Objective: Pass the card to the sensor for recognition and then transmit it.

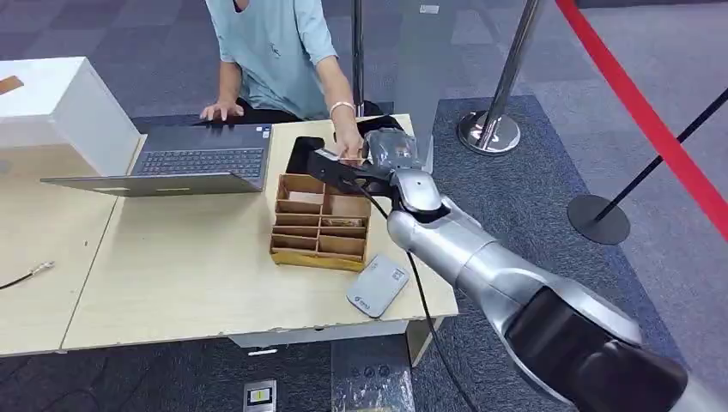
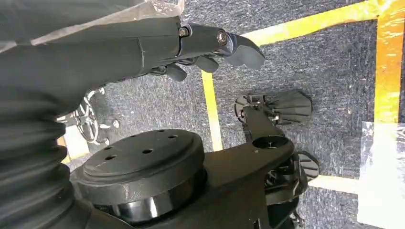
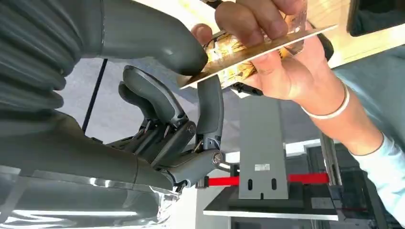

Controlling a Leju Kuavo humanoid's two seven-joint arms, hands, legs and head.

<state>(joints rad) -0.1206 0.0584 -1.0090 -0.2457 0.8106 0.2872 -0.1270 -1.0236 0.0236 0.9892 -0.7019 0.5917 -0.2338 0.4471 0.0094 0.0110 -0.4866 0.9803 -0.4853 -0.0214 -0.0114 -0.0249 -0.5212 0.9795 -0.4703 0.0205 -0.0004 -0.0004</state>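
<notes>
A card (image 3: 239,59) with a gold and dark print is pinched between the thumb (image 3: 162,38) and a finger (image 3: 210,105) of my right hand (image 1: 365,172). My right arm reaches over the far right part of the table. A person's hand (image 3: 286,71) with a pale bracelet grips the same card from the other side, and that person's hand (image 1: 348,146) meets mine above the back edge of a wooden box. A flat grey device (image 1: 378,286) lies near the table's front right corner. My left hand (image 2: 210,52) hangs over the floor, holding nothing, fingers loosely apart.
A wooden compartment box (image 1: 319,221) stands mid-table, with a black flat item (image 1: 302,154) behind it. An open laptop (image 1: 197,159) and a white box (image 1: 60,103) are to the left. The person sits behind the table. A chrome stanchion (image 1: 489,129) and a red belt (image 1: 652,120) stand right.
</notes>
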